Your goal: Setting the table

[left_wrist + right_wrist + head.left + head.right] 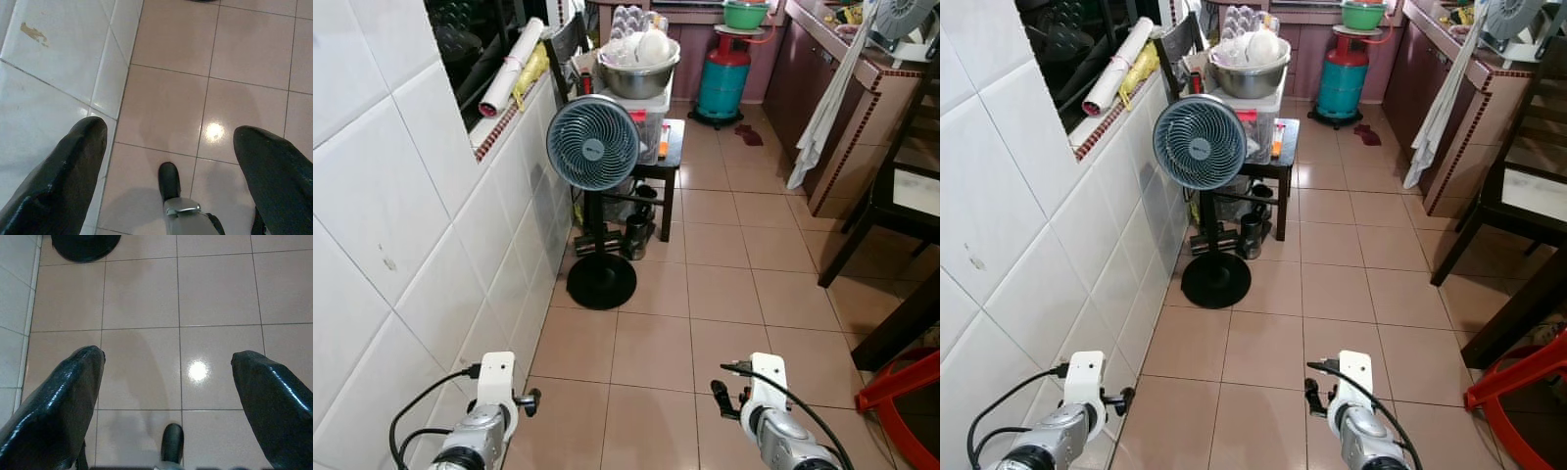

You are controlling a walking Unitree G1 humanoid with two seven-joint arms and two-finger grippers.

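Two silver arms reached into the bottom of the left eye view, above a pinkish tiled floor, the left one close to the white tiled wall. Ahead, a grey pedestal fan stood on its round black base beside the wall, just in front of a small dark table carrying a clear plastic box topped by a metal bowl of white items. Farther back sat a teal gas cylinder with a green basin above it, and a white cloth hung from the counter on the right. Dark chair legs and a red plastic stool stood at the right edge. The right eye view showed the same scene. In the left wrist view, the left gripper hung with its two black fingers spread wide, holding nothing, over floor tiles next to the wall. In the right wrist view, the right gripper was likewise spread wide and empty above the floor, with the fan's black base beyond it. No tableware for setting could be clearly made out.
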